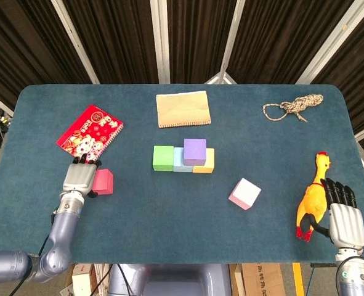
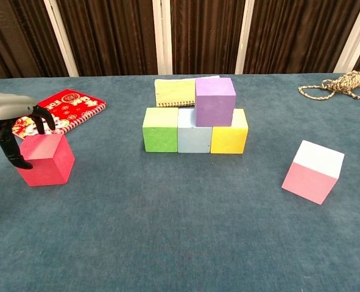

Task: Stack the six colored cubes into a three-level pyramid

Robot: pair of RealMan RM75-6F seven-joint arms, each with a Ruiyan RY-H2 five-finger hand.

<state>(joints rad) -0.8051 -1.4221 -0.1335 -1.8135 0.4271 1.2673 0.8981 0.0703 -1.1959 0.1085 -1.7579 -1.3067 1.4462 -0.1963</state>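
A green cube [image 1: 163, 158], a light blue cube [image 1: 180, 163] and a yellow cube [image 1: 207, 163] stand in a row at the table's middle. A purple cube [image 1: 194, 151] sits on top, over the blue and yellow ones [image 2: 215, 100]. The red cube [image 1: 104, 182] stands alone at the left [image 2: 45, 160]. My left hand [image 1: 79, 177] hovers over its left side [image 2: 12, 115], fingers draped above the far top edge, thumb down at the near face, not clamped. A pink cube with a white top [image 1: 244, 193] lies tilted at the right [image 2: 312, 171]. My right hand [image 1: 342, 216] hovers open at the front right.
A red spiral notebook [image 1: 89, 131] lies just behind the left hand. A tan notebook [image 1: 182, 108] lies behind the stack. A rope coil [image 1: 292, 106] is at the back right. A rubber chicken [image 1: 312, 197] lies below and left of the right hand.
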